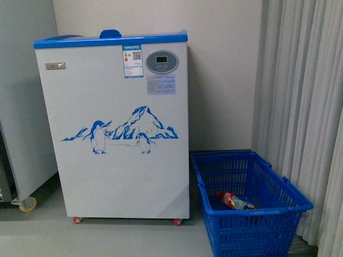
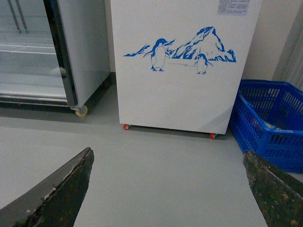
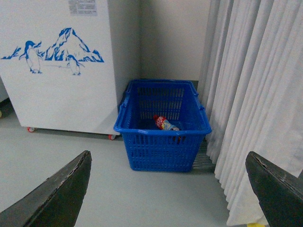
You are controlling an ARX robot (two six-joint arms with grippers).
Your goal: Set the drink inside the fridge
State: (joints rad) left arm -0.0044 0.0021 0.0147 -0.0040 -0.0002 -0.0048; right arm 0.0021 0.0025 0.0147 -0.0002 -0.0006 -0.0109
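Observation:
The drink (image 1: 236,201) is a small bottle with a red cap and red label, lying on its side inside a blue plastic crate (image 1: 278,214); the right wrist view shows the drink (image 3: 164,124) there too. The fridge (image 1: 115,128) is a white chest cooler with a blue top rim and penguin print, standing left of the crate. In the left wrist view the fridge (image 2: 184,61) fills the middle. My left gripper (image 2: 168,184) hangs open over bare floor. My right gripper (image 3: 168,184) is open too, well short of the crate (image 3: 161,146). Neither arm shows in the front view.
A tall grey glass-door cabinet (image 2: 52,52) stands left of the fridge on casters. White curtains (image 3: 255,94) hang right of the crate, close to it. Grey floor (image 2: 165,161) lies between me and the fridge.

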